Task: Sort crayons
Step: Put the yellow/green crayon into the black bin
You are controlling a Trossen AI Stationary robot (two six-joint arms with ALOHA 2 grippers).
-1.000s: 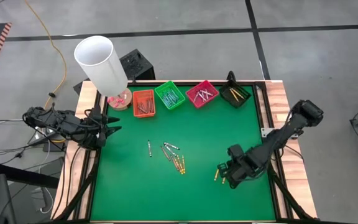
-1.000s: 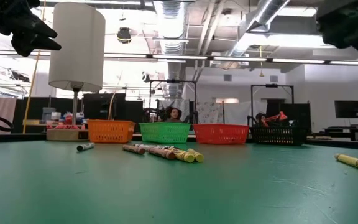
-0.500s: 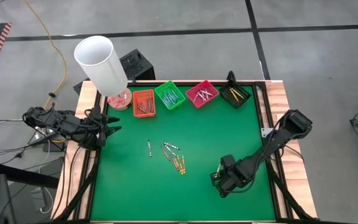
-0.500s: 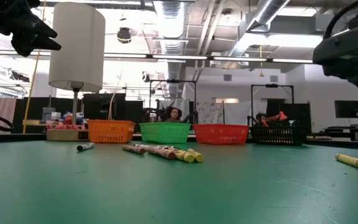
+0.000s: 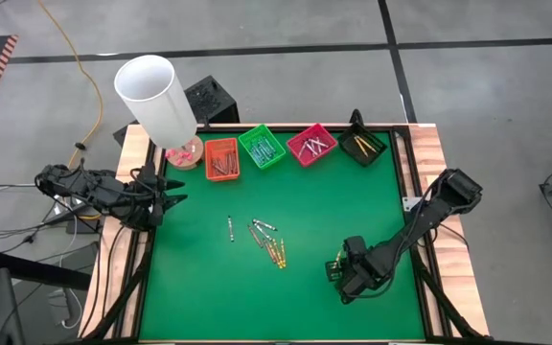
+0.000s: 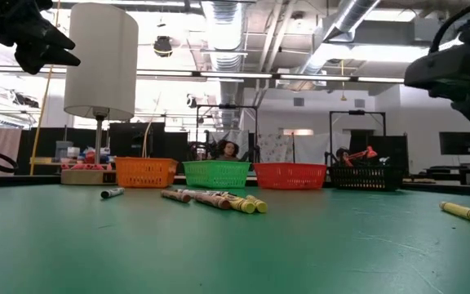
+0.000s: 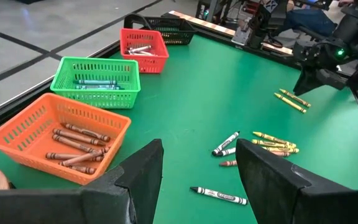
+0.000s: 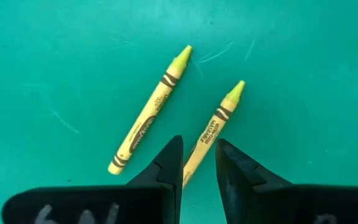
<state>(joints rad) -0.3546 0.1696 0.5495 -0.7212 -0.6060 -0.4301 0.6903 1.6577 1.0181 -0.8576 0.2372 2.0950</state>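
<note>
**Yellow crayon pick-up at the right edge of the mat**

Yellow pair of crayons [image 8: 166,112] lying loose on the green mat [image 5: 199,287], near its right edge toward the front corner, side by side and just apart. Right gripper [image 8: 199,155] poised directly over the pair, jaws set narrow, straddling the lower end of one yellow crayon [image 8: 209,140]; nothing held, no contact confirmed. Left gripper [image 7: 197,168] parked at the left edge of the mat, jaws half open and empty.

Step in hand, as judged: alignment for a grasp on one yellow crayon. Next move calls for a short descent, closure on that single crayon without catching its neighbour, then a lift and carry to the matching tray at the back edge, probably the black tray [image 5: 363,146], which already shows yellow sticks.

Count:
- Trays along the back edge: four, namely orange tray [image 5: 221,159], green tray [image 5: 262,147], pink tray [image 5: 311,144], black.
- Loose crayons near the right edge: two.
- Loose crayons [image 5: 266,240] at mid-mat: roughly eight; exact figure not readable.
- Sorted crayons in trays: several each, not countable.
</note>
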